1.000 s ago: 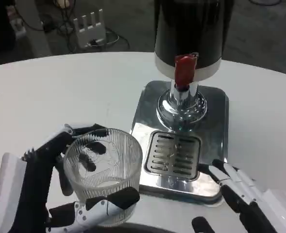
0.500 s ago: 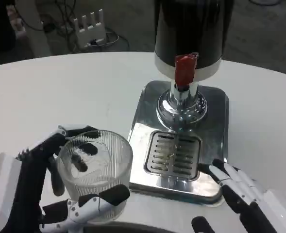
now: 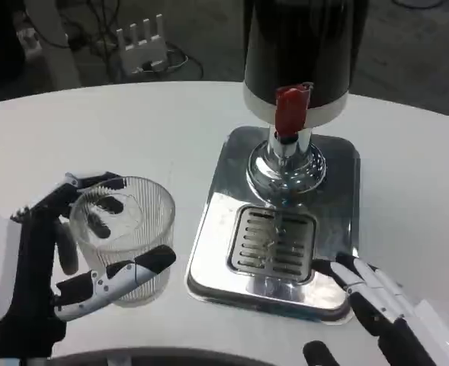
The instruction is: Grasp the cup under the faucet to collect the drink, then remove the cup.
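We see a cup (image 3: 123, 229) of clear ribbed plastic or glass, its wall finely fluted, held in the left hand (image 3: 52, 263) of smooth white and matt black plastic. The right hand (image 3: 376, 301) looks the same. The dispenser's base (image 3: 209, 244) is polished mirror-bright metal with a slotted metal grate (image 3: 274, 240). Its tap lever (image 3: 290, 109) is glossy red plastic. The table (image 3: 117, 137) is smooth matt white.

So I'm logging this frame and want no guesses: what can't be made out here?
- Dispenser top: cut off by the head view's upper edge.
- Right hand: palm and thumb run off the bottom edge, so its pose is unclear.
- Cup contents: ribbed clear wall and the left hand obscure any liquid.
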`<state>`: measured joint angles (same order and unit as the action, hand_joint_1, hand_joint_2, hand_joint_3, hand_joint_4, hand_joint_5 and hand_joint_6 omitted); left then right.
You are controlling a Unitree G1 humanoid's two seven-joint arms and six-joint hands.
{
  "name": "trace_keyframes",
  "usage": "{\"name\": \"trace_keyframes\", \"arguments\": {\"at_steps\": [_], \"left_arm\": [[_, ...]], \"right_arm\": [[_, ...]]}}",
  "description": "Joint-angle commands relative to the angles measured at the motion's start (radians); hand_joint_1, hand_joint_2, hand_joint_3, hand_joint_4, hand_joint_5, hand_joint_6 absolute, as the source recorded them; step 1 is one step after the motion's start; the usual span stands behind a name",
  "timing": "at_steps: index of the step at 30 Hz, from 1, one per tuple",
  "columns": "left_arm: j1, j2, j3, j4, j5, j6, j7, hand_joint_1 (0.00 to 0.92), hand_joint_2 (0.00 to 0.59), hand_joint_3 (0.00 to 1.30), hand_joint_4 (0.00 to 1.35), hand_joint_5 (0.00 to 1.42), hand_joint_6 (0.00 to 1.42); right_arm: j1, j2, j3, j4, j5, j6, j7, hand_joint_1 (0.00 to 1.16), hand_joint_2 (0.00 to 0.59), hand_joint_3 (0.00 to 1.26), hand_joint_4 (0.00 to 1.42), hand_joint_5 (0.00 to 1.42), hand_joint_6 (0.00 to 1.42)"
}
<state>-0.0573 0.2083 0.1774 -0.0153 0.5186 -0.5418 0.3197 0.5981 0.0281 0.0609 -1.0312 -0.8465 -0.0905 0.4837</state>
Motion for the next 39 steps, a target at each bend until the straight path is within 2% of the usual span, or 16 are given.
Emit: {"name": "trace_keyframes", "arguments": {"at_steps": [1, 8, 19, 26, 31, 39], "left_arm": [[-0.105, 0.036, -0.006, 0.127, 0.001, -0.001, 0.053, 0.639, 0.000, 0.97, 1.11, 1.14, 1.26], [-0.254, 0.088, -0.077, 0.318, 0.091, -0.018, 0.154, 0.636, 0.000, 0.97, 1.11, 1.14, 1.26], [-0.438, 0.093, -0.205, 0.501, 0.145, 0.006, 0.250, 0.627, 0.000, 0.96, 1.11, 1.14, 1.28], [-0.527, 0.088, -0.268, 0.622, 0.164, 0.019, 0.298, 0.621, 0.000, 0.96, 1.11, 1.14, 1.28], [-0.584, 0.080, -0.316, 0.725, 0.166, 0.033, 0.335, 0.620, 0.000, 0.96, 1.11, 1.14, 1.28], [-0.701, 0.045, -0.396, 0.880, 0.173, 0.047, 0.391, 0.620, 0.000, 0.96, 1.11, 1.14, 1.28]], "right_arm": [[0.009, 0.006, -0.017, -0.016, 0.001, -0.001, 0.010, 0.30, 0.489, 0.10, 0.00, 0.00, 0.00], [0.003, 0.008, -0.025, -0.016, 0.006, 0.009, 0.023, 0.29, 0.493, 0.10, 0.00, 0.00, 0.00], [-0.009, 0.008, -0.063, -0.016, 0.031, 0.020, 0.031, 0.28, 0.490, 0.10, 0.00, 0.00, 0.00], [-0.002, 0.004, -0.096, -0.016, 0.063, 0.015, 0.025, 0.27, 0.486, 0.10, 0.00, 0.00, 0.00], [0.002, 0.001, -0.104, -0.016, 0.077, 0.019, 0.028, 0.27, 0.485, 0.10, 0.00, 0.00, 0.00], [0.019, -0.008, -0.126, -0.016, 0.102, 0.013, 0.020, 0.27, 0.485, 0.10, 0.00, 0.00, 0.00]]}}
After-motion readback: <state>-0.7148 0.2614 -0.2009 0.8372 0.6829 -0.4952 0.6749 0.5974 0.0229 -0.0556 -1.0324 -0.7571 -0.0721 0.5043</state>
